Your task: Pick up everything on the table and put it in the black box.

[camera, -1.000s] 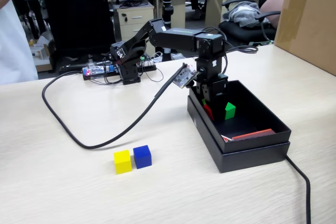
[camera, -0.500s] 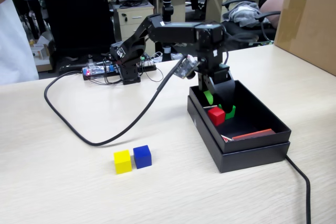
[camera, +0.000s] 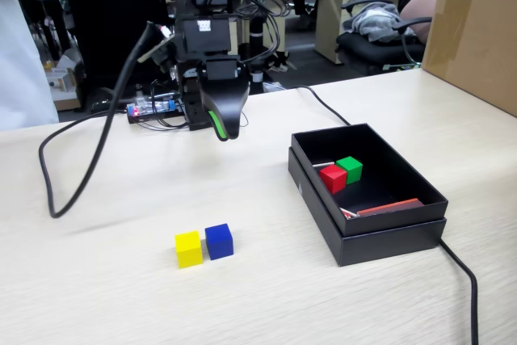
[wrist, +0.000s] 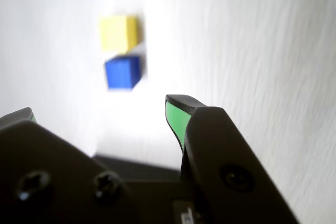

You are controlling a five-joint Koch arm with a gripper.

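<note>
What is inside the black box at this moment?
The black box holds the red cube and green cube, side by side, plus a red-and-white strip. Its near wall hides part of the floor.

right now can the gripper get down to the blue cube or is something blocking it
Probably yes. The gripper hangs open and empty above the bare table, and the blue cube has open table ahead of it. Only the yellow cube, right beside it, crowds one side.

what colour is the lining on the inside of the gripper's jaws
Green; the wrist view shows it best on the black gripper.
</note>
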